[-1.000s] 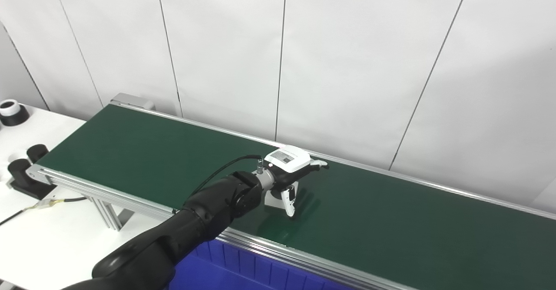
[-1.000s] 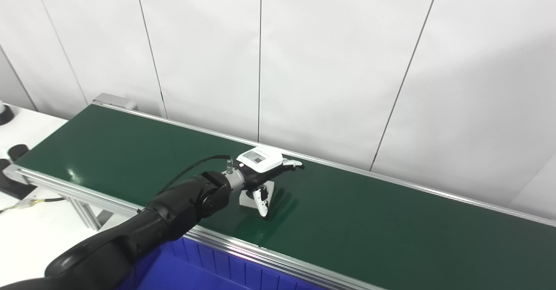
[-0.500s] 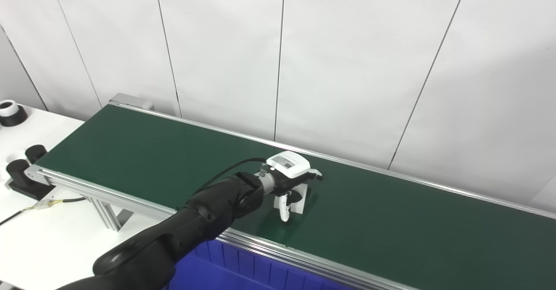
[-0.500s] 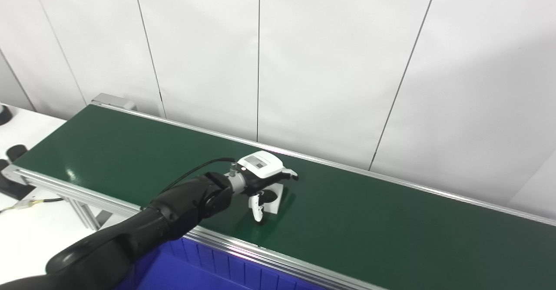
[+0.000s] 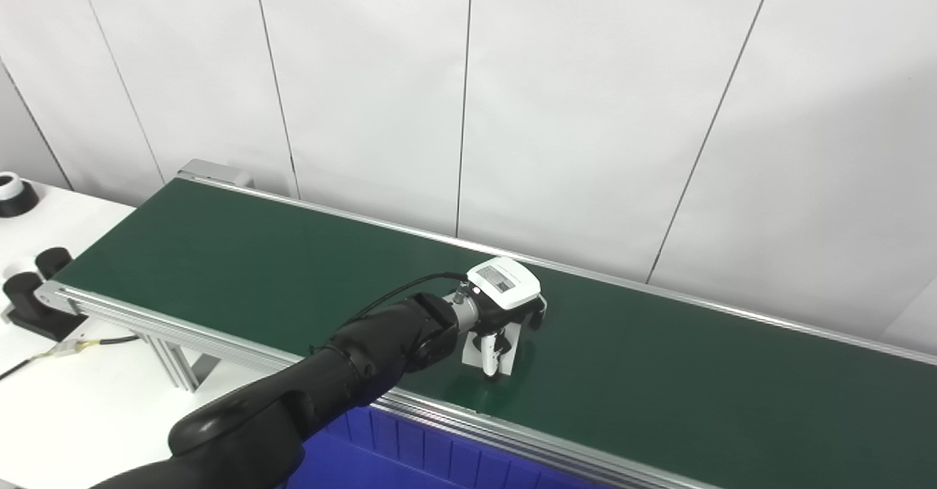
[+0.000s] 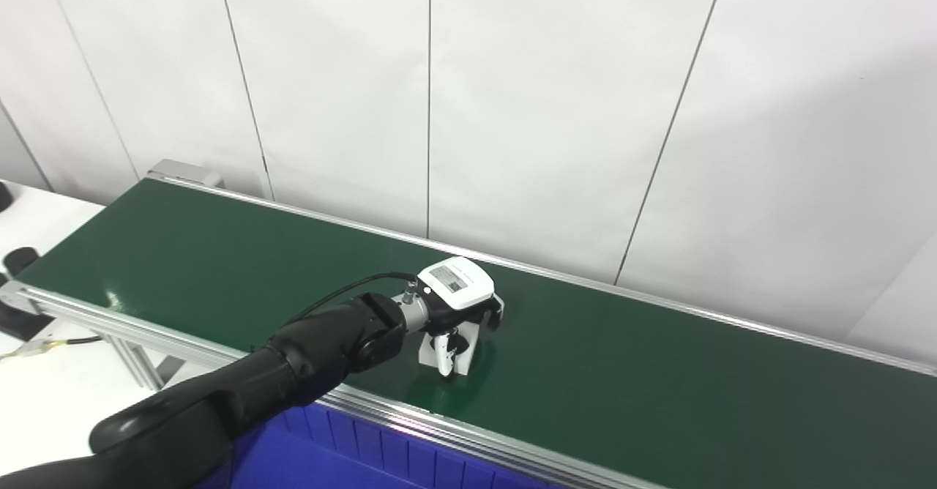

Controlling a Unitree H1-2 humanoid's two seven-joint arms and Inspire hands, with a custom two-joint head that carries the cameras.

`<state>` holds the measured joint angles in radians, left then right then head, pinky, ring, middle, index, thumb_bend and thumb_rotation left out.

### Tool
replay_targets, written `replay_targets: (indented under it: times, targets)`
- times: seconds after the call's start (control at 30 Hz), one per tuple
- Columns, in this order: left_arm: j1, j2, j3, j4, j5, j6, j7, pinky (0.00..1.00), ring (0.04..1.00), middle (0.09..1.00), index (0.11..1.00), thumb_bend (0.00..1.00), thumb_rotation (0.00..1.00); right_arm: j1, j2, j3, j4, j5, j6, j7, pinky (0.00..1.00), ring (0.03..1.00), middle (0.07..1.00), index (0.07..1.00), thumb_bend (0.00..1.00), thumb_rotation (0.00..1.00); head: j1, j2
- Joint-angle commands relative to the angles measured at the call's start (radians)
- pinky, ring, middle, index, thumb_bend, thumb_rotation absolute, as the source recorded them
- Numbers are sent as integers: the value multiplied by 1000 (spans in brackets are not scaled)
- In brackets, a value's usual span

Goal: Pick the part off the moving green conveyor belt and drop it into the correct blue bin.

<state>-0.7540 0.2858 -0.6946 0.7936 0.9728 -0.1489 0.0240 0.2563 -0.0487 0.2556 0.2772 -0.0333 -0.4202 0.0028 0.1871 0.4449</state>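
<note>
The left hand (image 5: 505,306) has curled its fingers down around the white part (image 5: 489,348), apparently gripping it.

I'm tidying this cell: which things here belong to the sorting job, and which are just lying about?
Job: left hand, closed around the white part; green conveyor belt; blue bin.
Lying about: black cylinders; black-and-white ring; cable.

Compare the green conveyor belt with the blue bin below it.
The conveyor belt is dark green, flat and smooth, seen along its length; the blue bin is bright blue, ribbed on its wall, and mostly cut off at the picture's bottom. The belt carries a white part under the left hand.
</note>
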Motion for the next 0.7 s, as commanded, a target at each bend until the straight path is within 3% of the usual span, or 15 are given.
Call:
replay_targets:
  times: [0.0,0.27,0.4,0.53,0.57,0.67]
  targets:
    - [-39,30,0,12,22,40,-15,239,390,459,532,499,0,-1,4,2,-32,6,-50,7,791,833,872,824,911,946,3,1]
    - [-38,33,-3,-18,26,38,-8,268,383,460,546,496,0,-2,2,5,-33,3,-50,5,794,834,874,828,916,948,2,4]
    - [-34,39,12,-54,10,43,-36,280,376,465,552,495,0,-3,4,3,-32,7,-50,10,794,830,869,825,911,945,0,7]
    - [-36,49,23,-103,-2,36,-70,307,383,464,556,495,0,-3,5,5,-36,6,-50,9,800,834,872,828,910,947,-17,31]
    - [-33,54,34,-122,-16,25,-72,307,382,464,556,495,0,-4,4,7,-40,3,-50,8,799,834,872,828,908,947,-52,71]
    - [-23,72,60,-181,-41,-2,-81,286,383,464,542,497,0,-4,6,10,-50,3,-50,10,799,826,868,830,910,956,-91,99]
